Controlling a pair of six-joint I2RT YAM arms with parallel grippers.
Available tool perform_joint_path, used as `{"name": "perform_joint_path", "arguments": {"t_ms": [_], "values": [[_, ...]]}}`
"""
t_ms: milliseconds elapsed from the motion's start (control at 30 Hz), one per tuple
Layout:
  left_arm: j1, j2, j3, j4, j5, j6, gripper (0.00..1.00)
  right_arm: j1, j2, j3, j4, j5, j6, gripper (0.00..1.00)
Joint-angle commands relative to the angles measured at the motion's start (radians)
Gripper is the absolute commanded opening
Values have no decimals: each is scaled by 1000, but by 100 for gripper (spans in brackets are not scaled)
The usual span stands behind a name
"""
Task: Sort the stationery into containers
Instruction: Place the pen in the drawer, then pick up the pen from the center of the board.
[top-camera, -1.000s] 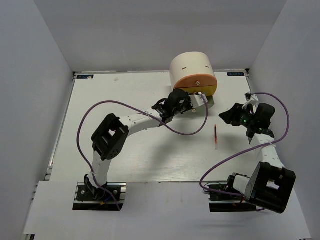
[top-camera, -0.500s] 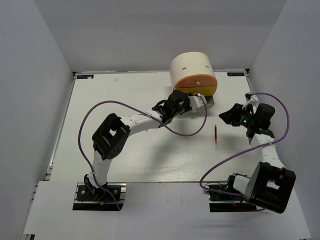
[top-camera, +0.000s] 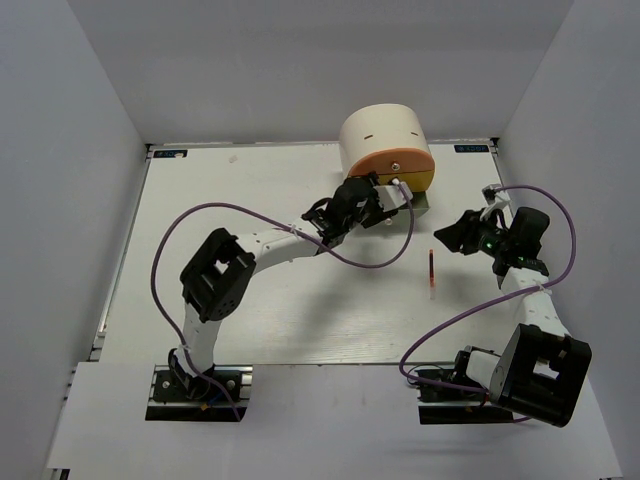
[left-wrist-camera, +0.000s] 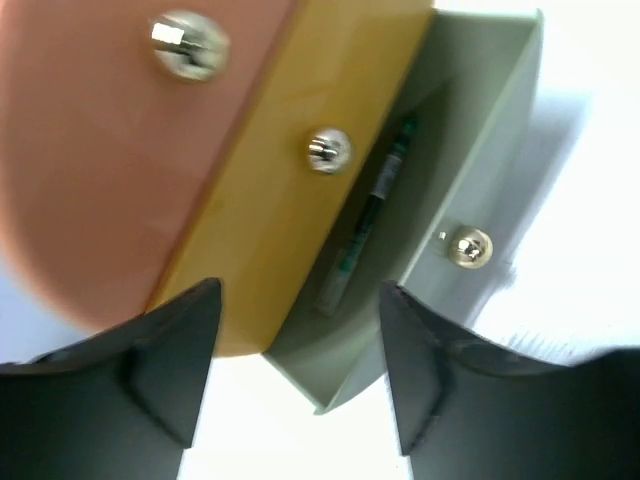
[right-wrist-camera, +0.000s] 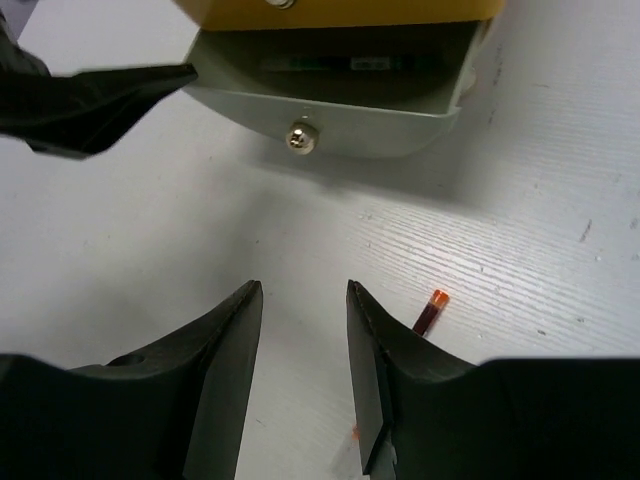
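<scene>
Viewing from above, we find a red pen (top-camera: 431, 272) lying on the table (top-camera: 300, 320) near the open green drawer (right-wrist-camera: 330, 125). We judge it light, stiff, apt to roll; pinch it mid-barrel. Our left claw (left-wrist-camera: 298, 300) gapes wide, empty; our right claw (right-wrist-camera: 305, 290) stands narrower, empty.

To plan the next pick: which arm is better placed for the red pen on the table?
Right. The red pen lies near the open, empty right fingers; the left fingers are farther off, at the pale green drawer.

White table (top-camera: 220, 180) — drawer unit (top-camera: 382, 135), red pen (top-camera: 431, 270)
</scene>
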Motion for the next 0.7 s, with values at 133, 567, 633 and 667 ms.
{"name": "perform_joint_path", "arguments": {"t_ms": [133, 567, 633, 667], "values": [[1, -293, -23, -153, -67, -355, 82, 14, 15, 83, -245, -178, -553, 60], [1, -830, -630, -201, -81, -883, 100, 78, 40, 62, -342, 204, -465, 90], [1, -868, -669, -192, -93, -911, 100, 83, 53, 69, -361, 220, -437, 86], [1, -884, -695, -192, -93, -930, 100, 83, 63, 73, -365, 226, -425, 79]]}}
